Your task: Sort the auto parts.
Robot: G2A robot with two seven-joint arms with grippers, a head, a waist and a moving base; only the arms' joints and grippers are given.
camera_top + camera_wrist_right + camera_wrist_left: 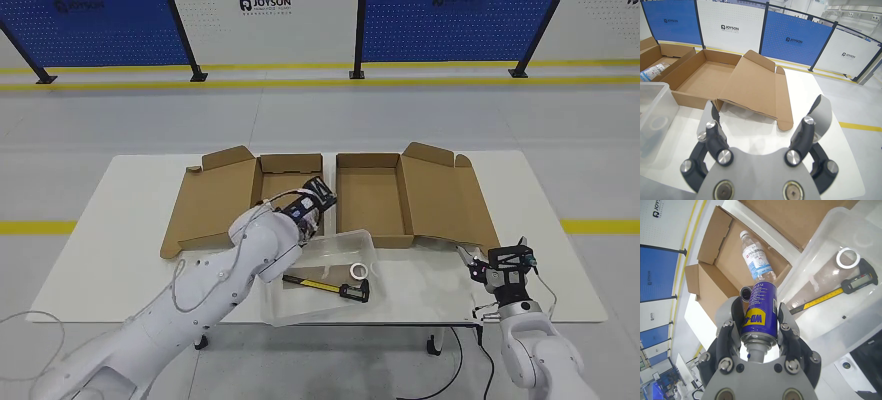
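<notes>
My left gripper (759,311) is shut on a blue and yellow spray can (761,309), held above the near edge of the left cardboard box (723,262); in the top view this gripper (308,208) hangs over that box (285,195). A clear bottle with a white cap (756,260) lies inside the left box. The clear plastic bin (325,275) holds a yellow and black caliper (838,292) and a white ring (847,259). My right gripper (764,108) stands open with nothing in it above the table's right front, also seen from above as the right gripper (497,262).
The right cardboard box (370,200) lies open with bare cardboard inside (702,79), its lid flap (757,89) spread toward my right gripper. Both boxes' flaps (205,205) are spread open. Blue and white fence panels stand behind.
</notes>
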